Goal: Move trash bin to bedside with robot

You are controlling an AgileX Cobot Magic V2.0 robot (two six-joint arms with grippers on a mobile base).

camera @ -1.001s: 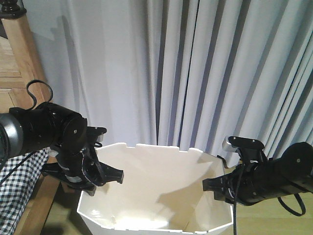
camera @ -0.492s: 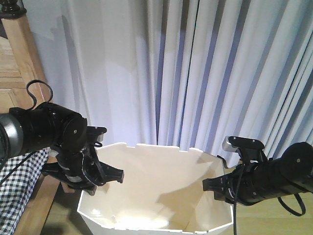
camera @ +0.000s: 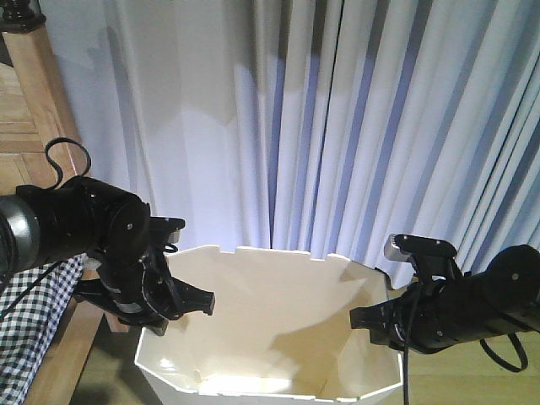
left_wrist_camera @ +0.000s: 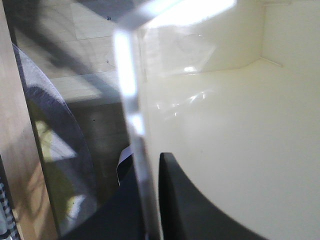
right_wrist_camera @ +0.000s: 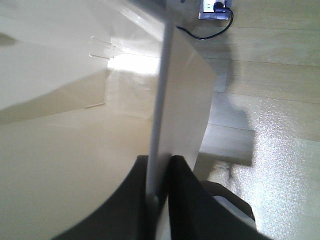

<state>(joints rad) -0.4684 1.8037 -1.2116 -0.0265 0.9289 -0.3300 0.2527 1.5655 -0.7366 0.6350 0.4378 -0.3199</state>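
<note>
In the wrist views each pincer is clamped over a thin glossy wall of the large cream-white plastic trash bin (left_wrist_camera: 240, 125) with the angular rim. The black fingers (left_wrist_camera: 185, 205) of the left pincer (left_wrist_camera: 149, 210) sit one inside and one outside the wall, pressed close against it. The right pincer (right_wrist_camera: 159, 192) straddles the opposite wall (right_wrist_camera: 60, 130) in the same way, its fingers closed down to the thickness of the plastic. From the front view the trash bin (camera: 278, 337) hangs between the two black arms. The left pincer (camera: 181, 302) grips its left rim and the right pincer (camera: 369, 322) grips its right rim, just below a small grey-topped camera module (camera: 418, 246). Immediately outside the left pincer stands the light-brown wooden bed frame (camera: 34, 101) with its thick post, and black-and-white checked bedding (camera: 25, 329) lies below that arm. Outside the right pincer lies pale wood-look floor (right_wrist_camera: 270, 75), with a white wall socket (right_wrist_camera: 215, 7) and a black cable further off. Beyond both pincers, behind the bin, hang pale grey pleated curtains (camera: 380, 126).
</note>
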